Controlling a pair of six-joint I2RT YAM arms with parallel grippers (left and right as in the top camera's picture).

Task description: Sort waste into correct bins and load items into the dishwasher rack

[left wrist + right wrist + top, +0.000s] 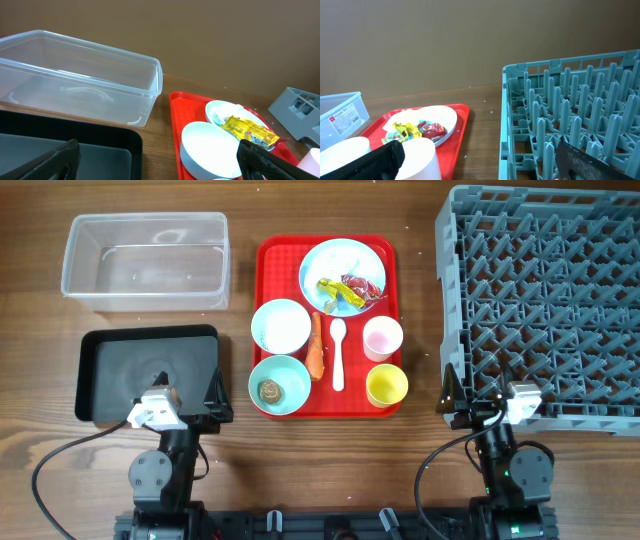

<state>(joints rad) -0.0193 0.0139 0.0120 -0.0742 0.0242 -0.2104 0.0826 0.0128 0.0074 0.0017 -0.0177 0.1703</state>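
while the left claw (pixel 185 393) and the right claw (pixel 478 392) are both hanging open, the carrot (pixel 316 346) is lying lengthwise away from them, nearer the left.

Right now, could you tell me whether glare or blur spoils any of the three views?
Overhead: even light, sharp, faint sheen on the black bin. Left wrist: left fingers dark and soft-edged, clear tub shows pale reflections. Right wrist: right fingers blurred, rack crisp.
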